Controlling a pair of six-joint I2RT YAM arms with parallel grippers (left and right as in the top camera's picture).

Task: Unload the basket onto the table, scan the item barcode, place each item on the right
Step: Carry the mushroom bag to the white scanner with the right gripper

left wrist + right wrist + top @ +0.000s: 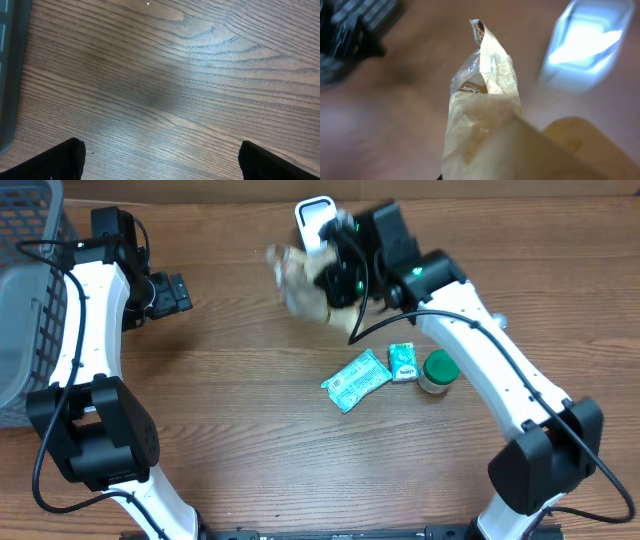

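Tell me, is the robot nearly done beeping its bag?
Done: the right gripper grips the tan packet. In hand: holding it beside the white scanner; whether it scanned, I cannot tell. Left: maybe the teal packet, small green packet and green-lidded jar on the table.

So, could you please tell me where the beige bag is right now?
In the overhead view the beige bag is at top centre, held by the right gripper just beside the white scanner, above the teal packet.
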